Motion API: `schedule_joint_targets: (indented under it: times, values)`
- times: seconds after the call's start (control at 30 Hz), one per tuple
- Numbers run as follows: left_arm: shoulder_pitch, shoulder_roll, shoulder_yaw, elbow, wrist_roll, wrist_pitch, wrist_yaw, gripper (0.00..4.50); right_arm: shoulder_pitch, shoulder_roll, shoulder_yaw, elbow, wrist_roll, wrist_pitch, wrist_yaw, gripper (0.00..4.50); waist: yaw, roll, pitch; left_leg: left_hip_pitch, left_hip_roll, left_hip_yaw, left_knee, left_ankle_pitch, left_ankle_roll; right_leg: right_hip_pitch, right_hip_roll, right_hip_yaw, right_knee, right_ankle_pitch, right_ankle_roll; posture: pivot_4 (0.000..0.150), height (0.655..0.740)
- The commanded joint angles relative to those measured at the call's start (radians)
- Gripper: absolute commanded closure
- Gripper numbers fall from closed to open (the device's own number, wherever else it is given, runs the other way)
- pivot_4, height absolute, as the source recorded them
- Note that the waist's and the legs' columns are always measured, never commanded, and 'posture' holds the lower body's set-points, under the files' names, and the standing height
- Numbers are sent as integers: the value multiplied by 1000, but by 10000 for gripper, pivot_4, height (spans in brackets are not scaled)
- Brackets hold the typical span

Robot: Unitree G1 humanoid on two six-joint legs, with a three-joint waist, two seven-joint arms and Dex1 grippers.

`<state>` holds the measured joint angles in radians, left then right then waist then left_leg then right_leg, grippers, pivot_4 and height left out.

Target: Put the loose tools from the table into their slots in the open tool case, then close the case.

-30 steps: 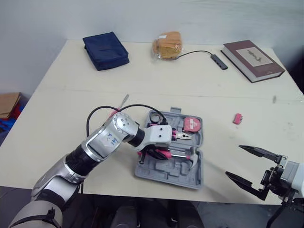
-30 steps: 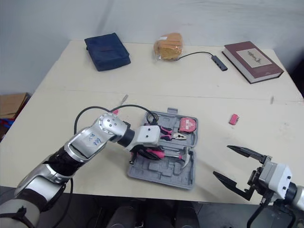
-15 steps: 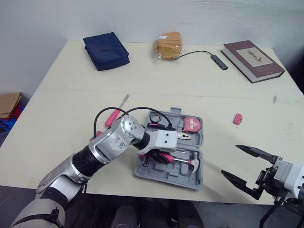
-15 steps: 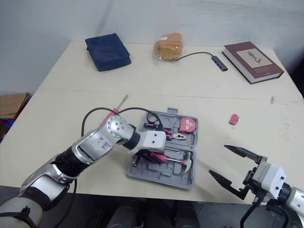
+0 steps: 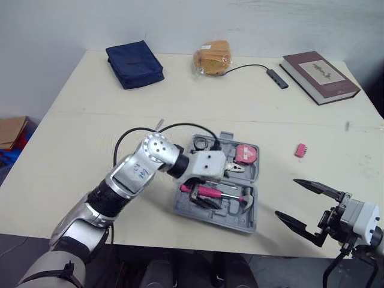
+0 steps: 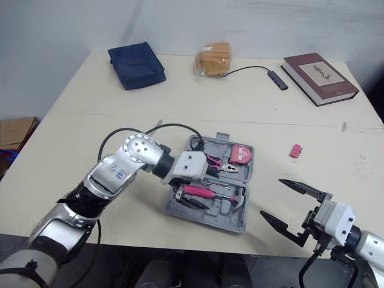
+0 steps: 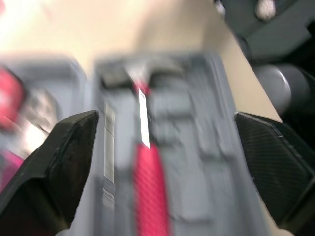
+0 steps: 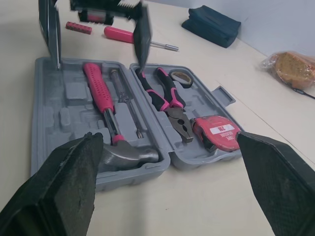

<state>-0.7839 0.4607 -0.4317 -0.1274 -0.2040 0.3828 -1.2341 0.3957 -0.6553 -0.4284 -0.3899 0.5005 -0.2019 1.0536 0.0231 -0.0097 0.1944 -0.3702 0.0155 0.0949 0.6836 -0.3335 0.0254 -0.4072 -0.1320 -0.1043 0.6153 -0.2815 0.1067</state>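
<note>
**Head camera:** The left pincer (image 5: 203, 195) hangs spread open over the near half of the grey tool case (image 5: 231, 221). It straddles the hammer (image 5: 223, 195), which lies in its slot. The right pincer (image 5: 288, 198), also open and empty, hovers at the front edge of the worktop (image 5: 90, 120), with the case off to its left. A small pink bit holder (image 5: 299, 150) lies loose beyond the right pincer.

**Left wrist:** The hammer's pink handle runs between the wide-set fingers (image 7: 69, 152) and appears to touch neither.

**Right wrist:** Ahead of the right pincer, the pliers (image 8: 170, 101) and tape measure (image 8: 216, 132) sit in the far half of the case. A pink screwdriver (image 8: 133, 35) lies loose beyond the left pincer, just outside the case.

The screwdriver looks light, stiff and likely to roll. Its thick pink handle is the better hold, since the bare shaft is thin and probably slick. The bit holder is tiny and would need a fine pinch across its narrow sides. The case is hard moulded plastic and should slide if pushed at a free edge.

The tape measure has a white label, but its print cannot be read, and no brand is legible.
</note>
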Motion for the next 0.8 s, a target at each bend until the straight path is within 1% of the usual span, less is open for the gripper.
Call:
schedule_joint_targets:
  times: [0.03, 0.1, 0.13, 0.2, 0.27, 0.3, 0.47, 0.8]
  values:
    - [69, -45, 98, 105, -62, -184, -1, 8852, -6, -8, 1, -3, 7, -4, 4, 0, 1, 0, 0, 0, 0, 0, 0, 0, 0, 0, 0, 0, 1, 0, 0, 1500, 7400]
    - [103, -66, 124, 152, -77, -233, -1, 17348, -8, -7, 1, -1, 5, -3, 5, 0, 2, 0, 0, 0, 0, 0, 0, 0, 0, 0, 0, 0, 1, 0, 0, 1500, 7400]
    - [120, -74, 130, 171, -80, -254, -5, 22969, -8, -7, 1, 0, 4, -2, 5, 0, 2, 0, 0, 0, 0, 0, 1, 0, 0, 0, 0, 0, 1, 0, 0, 1500, 7400]
    - [144, -86, 129, 197, -73, -276, -5, 32125, -9, -6, 2, 1, 3, -2, 4, 0, 2, 0, 0, 0, -1, 0, 1, 0, 0, 0, 0, -1, 2, 0, 0, 1500, 7400]
    - [169, -110, 125, 230, -51, -288, 39, 41000, -9, -4, 4, 3, 0, -3, 2, 0, 3, 0, 0, 0, -1, 0, 1, 0, 0, 0, 0, -1, 1, 0, 0, 1500, 7400]
    - [177, -117, 124, 241, -43, -286, 55, 44544, -9, -3, 4, 3, -1, -3, 1, 0, 4, 0, 0, 0, -1, 0, 1, 0, 0, 0, 0, -1, 1, 0, 0, 1500, 7400]
    - [220, -113, 77, 256, 18, -292, 70, 44544, -12, -2, 1, 5, 0, -3, -5, 0, 3, 0, 0, 0, -1, 0, 1, 0, 0, 0, 0, -1, 2, 0, 0, 1500, 7400]
    - [217, -115, 34, 317, 111, -280, 111, 44544, -3, 4, 7, -3, -4, -4, -12, 0, 3, 0, 0, 1, -1, 0, 1, 0, 0, 0, -1, 0, 2, 0, 0, 1500, 7400]
